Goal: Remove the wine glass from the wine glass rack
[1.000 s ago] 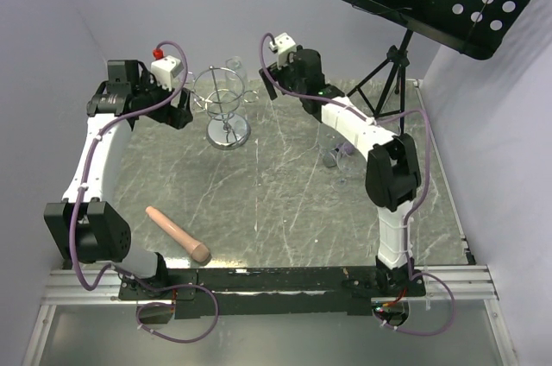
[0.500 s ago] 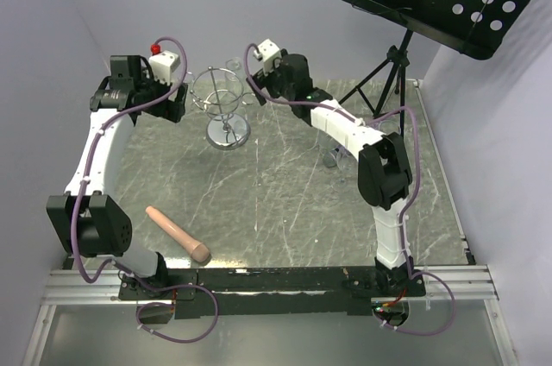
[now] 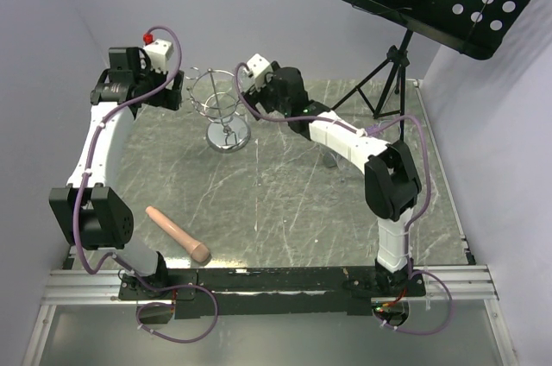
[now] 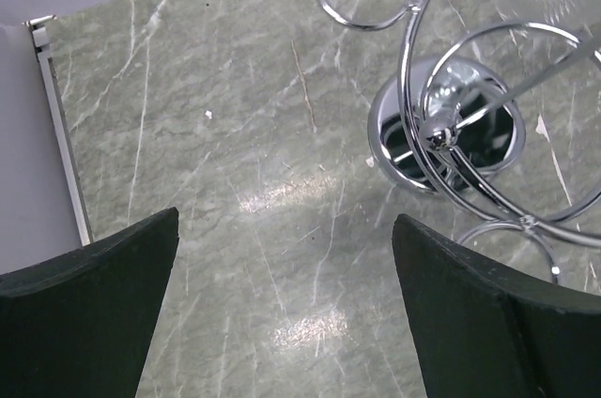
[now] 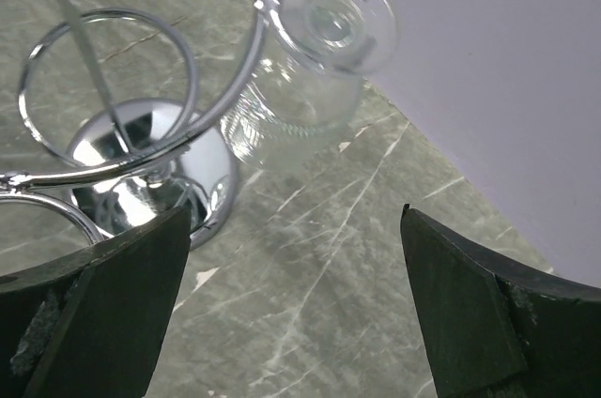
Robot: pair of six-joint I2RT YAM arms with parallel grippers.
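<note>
The right gripper (image 5: 293, 220) stands wide open with nothing between its fingers. Beyond it, in the upper middle of the wrist view and not yet touched, the wine glass (image 5: 315, 69) hangs upside down, foot uppermost against the outer ring of the rack (image 5: 141, 173). It looks light, thin, slick and easily broken. A gentle hold on the bowl seems safest. The left gripper (image 4: 286, 224) is wide open too, with the rack at its upper right.
</note>
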